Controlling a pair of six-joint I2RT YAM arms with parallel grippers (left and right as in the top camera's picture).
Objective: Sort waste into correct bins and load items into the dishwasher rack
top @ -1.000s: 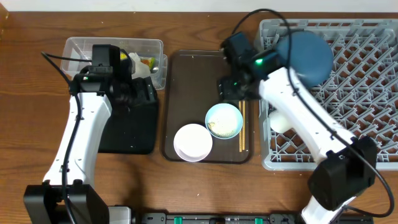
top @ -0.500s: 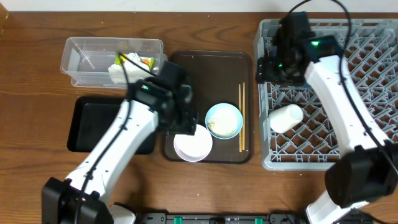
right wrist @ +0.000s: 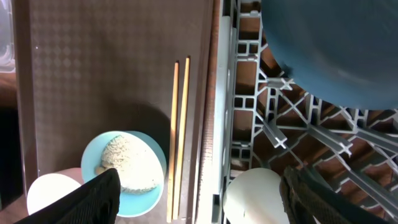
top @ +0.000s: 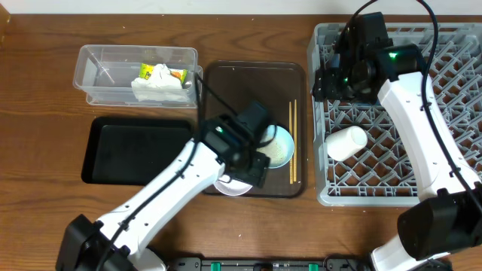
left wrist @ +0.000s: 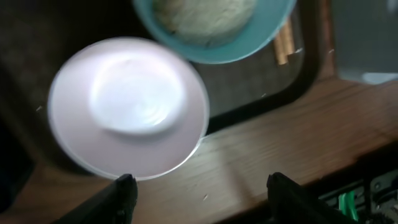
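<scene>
The left gripper (left wrist: 200, 186) hung with open, empty jaws just above a white bowl (left wrist: 127, 106) near the front edge of a brown tray (top: 248, 83). A light-blue bowl (top: 280, 147) of rice sat just beside it, and chopsticks (right wrist: 178, 137) lay along the tray's right edge. The right gripper (right wrist: 200, 186), jaws wide and empty, hovered over the back-left corner of the rack (top: 452, 98), near a dark-blue plate (right wrist: 336, 43). Loading the white bowl looked like the step in hand; next, the left jaws would need to drop astride its rim and close.
</scene>
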